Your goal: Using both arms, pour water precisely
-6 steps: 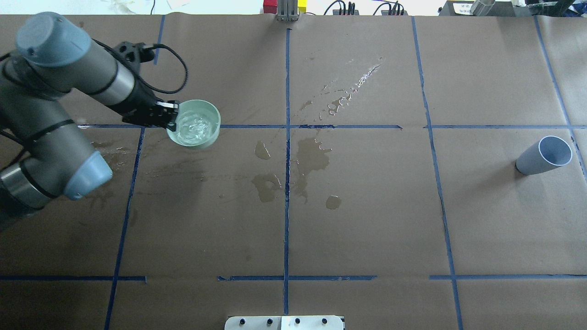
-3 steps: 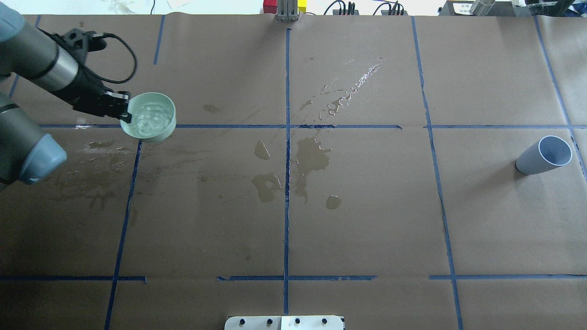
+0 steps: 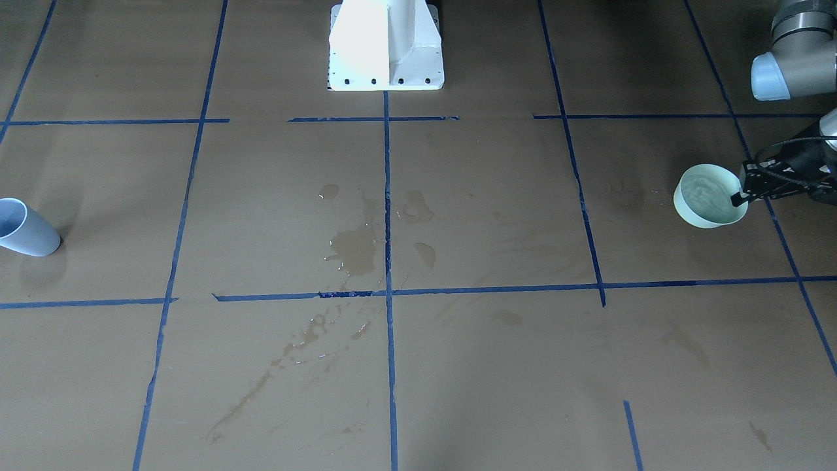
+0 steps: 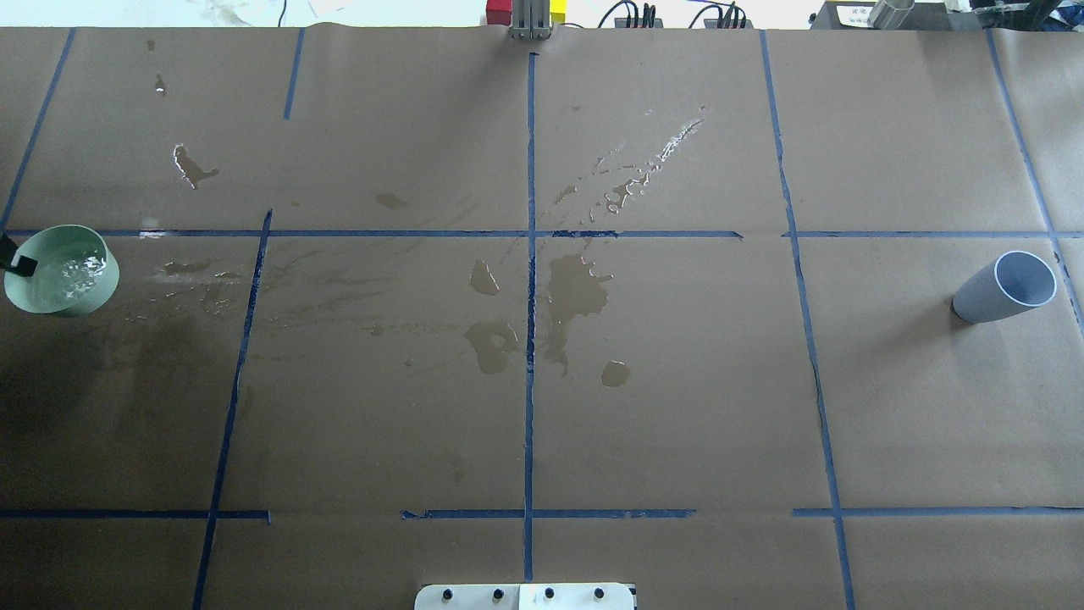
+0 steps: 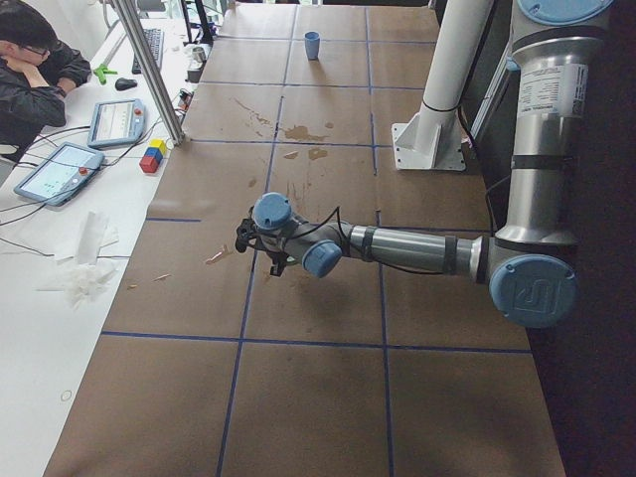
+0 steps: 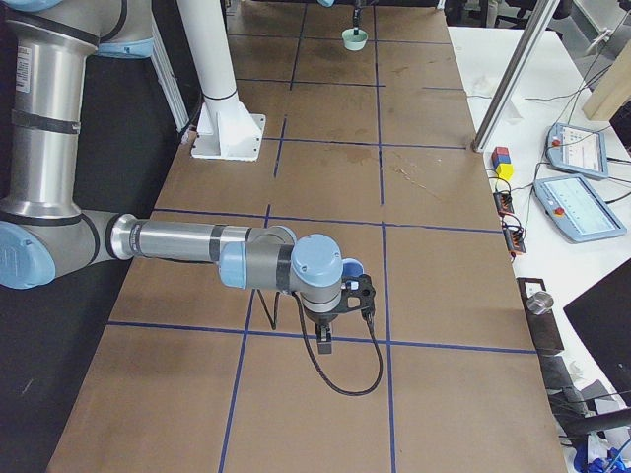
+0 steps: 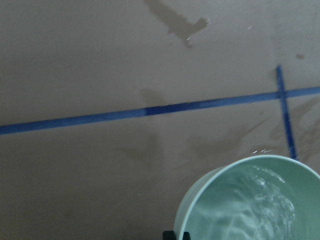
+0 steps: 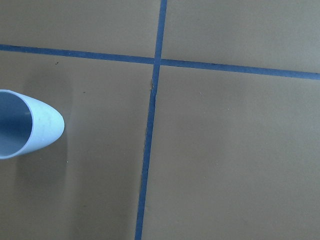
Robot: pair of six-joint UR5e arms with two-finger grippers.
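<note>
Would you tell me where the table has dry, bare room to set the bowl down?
The squares along the robot's edge, by the base plate, are free, as is the far square beyond the cup. Puddles crowd the centre; wet smears lie beside the bowl.

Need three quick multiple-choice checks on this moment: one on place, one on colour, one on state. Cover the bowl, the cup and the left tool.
1. In the overhead view the green bowl is:
A) at the left edge
B) at the centre
C) at the right edge

2. The cup is:
A) red
B) pale blue-grey
C) yellow

3. The left tool is:
A) open, clear of the bowl
B) shut on the bowl's rim
C) holding the cup

Answers:
1 A, the bowl meets the overhead view's left border.
2 B, the overhead and front views both show that colour.
3 B, its fingers pinch the rim beside the water.
</note>
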